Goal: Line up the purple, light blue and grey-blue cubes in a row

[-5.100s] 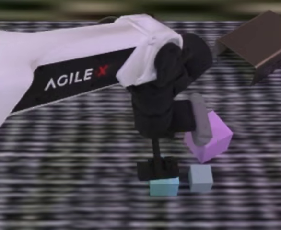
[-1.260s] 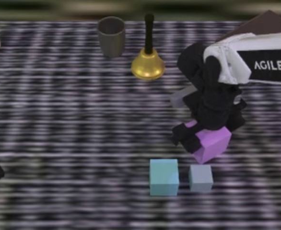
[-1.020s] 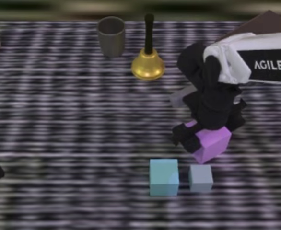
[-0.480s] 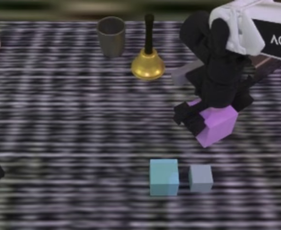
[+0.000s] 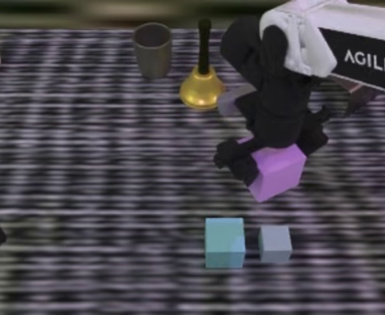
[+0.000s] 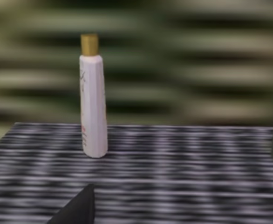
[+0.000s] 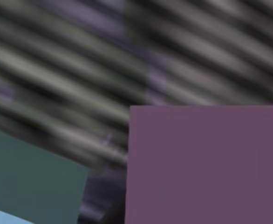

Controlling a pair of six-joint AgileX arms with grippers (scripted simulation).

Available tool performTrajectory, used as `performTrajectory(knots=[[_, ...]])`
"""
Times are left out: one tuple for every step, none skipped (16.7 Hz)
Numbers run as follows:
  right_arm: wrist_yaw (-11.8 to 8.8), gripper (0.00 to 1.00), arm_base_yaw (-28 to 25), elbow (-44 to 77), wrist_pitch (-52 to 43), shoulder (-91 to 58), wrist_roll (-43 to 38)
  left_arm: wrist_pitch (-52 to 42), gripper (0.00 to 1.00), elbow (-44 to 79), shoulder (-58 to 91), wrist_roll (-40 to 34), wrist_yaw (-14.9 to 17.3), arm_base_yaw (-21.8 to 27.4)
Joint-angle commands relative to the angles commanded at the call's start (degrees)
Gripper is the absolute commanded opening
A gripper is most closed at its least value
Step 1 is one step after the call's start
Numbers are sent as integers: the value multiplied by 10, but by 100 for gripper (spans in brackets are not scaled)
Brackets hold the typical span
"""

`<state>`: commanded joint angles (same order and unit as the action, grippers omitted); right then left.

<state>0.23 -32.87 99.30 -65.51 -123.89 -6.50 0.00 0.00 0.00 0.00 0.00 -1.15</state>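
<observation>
Above the striped desk (image 5: pixel 81 144), behind the light blue matte cube (image 5: pixel 225 242) and small grey-blue cube (image 5: pixel 275 243), the right end effector (image 5: pixel 261 167) pinches the large plain violet-pink cube (image 5: pixel 276 172), which looks rigid, light and best held by opposite flat faces.

Matte plain purple cube (image 5: pixel 278 172), matte light blue cube (image 5: pixel 225 242), glossy brass-like bell (image 5: pixel 202 88), dull grey cup (image 5: pixel 152 49), striped woven-looking table (image 5: pixel 87 164)
</observation>
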Motion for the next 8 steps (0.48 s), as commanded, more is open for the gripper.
performTrajectory(knots=[[0, 0, -15, 21, -10, -12, -31, 0, 100, 0, 0, 0, 0, 0], [1, 0, -32, 44, -21, -24, -65, 0, 100, 0, 0, 0, 0, 0], [1, 0, -50, 67, -34, -38, -104, 0, 100, 0, 0, 0, 0, 0], [2, 0, -69, 92, -46, -51, -147, 0, 100, 0, 0, 0, 0, 0], [2, 0, -89, 117, -60, -66, -193, 0, 100, 0, 0, 0, 0, 0], [2, 0, -109, 142, -73, -80, -240, 0, 100, 0, 0, 0, 0, 0], [2, 0, -130, 167, -86, -93, -287, 0, 100, 0, 0, 0, 0, 0], [2, 0, -149, 192, -98, -106, -333, 0, 100, 0, 0, 0, 0, 0]])
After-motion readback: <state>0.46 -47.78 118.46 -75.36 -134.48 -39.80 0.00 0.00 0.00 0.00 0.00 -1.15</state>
